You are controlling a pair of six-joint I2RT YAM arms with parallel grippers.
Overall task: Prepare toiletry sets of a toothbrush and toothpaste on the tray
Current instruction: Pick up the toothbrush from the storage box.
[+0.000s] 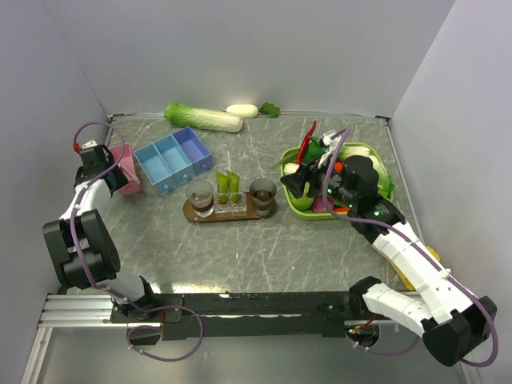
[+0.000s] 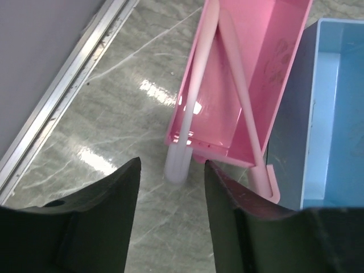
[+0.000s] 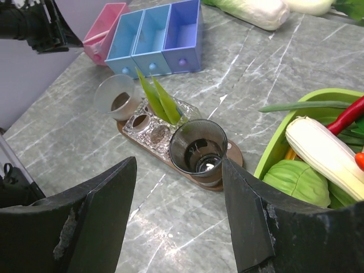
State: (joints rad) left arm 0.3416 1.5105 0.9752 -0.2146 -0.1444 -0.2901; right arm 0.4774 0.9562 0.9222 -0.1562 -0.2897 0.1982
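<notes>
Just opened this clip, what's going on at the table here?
The left gripper is open at the near end of the pink box, lined up on a white toothbrush that pokes out of it. A second brush lies inside. Nothing is gripped yet. The tray holds two toothpaste tubes and two tumblers, with no toothbrush visible on it. The right gripper is open and empty, by the green basket.

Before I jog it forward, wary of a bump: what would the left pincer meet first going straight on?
Probably the toothbrush end poking out of the pink box, in line with the gap between its open jaws; depth is unclear.
</notes>
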